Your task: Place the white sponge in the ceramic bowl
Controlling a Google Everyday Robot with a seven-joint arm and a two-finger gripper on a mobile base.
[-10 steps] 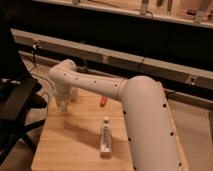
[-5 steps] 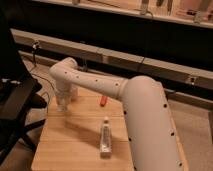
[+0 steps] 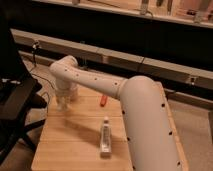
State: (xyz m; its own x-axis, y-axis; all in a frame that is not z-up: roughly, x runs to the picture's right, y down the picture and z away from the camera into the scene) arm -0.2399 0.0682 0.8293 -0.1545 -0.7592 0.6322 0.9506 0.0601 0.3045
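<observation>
- The gripper (image 3: 63,101) hung low over the far left corner of the wooden table (image 3: 75,145), at the end of the arm (image 3: 145,115) that reached across from the right.
- The gripper was closed, but whether it was clamped on anything could not be told; its tip merged with a pale blur just above the tabletop.
- The white sponge could not be picked out for certain (it may have been part of that pale blur at the gripper, but this was only a guess).
- No ceramic bowl could be made out either, so I judged that the placing could not be confirmed as done, and that the release into the bowl probably remained.
- The arm looked like smooth, rounded white plastic shells with small dark dots along them.
- The table was light, matte wood, flat and rectangular.
- A small red-orange object (image 3: 102,100) lay near the table's middle, close to the arm.
- A slim white bottle-like item (image 3: 105,139) lay on its side nearer the front edge, well apart from the gripper.
- A black chair (image 3: 15,100) stood to the table's left.
</observation>
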